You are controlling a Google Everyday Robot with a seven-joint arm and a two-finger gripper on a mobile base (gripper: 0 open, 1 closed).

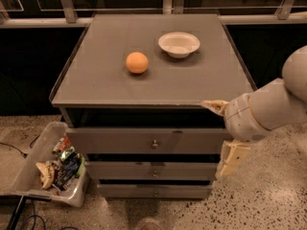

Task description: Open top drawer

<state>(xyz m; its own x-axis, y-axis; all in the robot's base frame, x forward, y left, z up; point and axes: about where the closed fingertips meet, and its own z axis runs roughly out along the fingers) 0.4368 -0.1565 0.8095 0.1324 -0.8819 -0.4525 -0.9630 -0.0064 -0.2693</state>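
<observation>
The top drawer (144,141) is the widest grey front of three, just under the cabinet's top, with a small round metal knob (154,144) at its centre. Its front stands a little out from the cabinet, with a dark gap above it. My gripper (221,135) is at the cabinet's right front corner, to the right of the drawer front and apart from the knob. One cream finger (215,105) lies at the edge of the top, the other (230,159) hangs lower beside the drawers, so the fingers are spread wide and hold nothing.
An orange (137,62) and a white bowl (179,44) sit on the cabinet top (96,80). Two narrower drawers (152,170) lie below the top one. A clear bin of rubbish (50,164) stands on the floor at the left. Cables lie at the lower left.
</observation>
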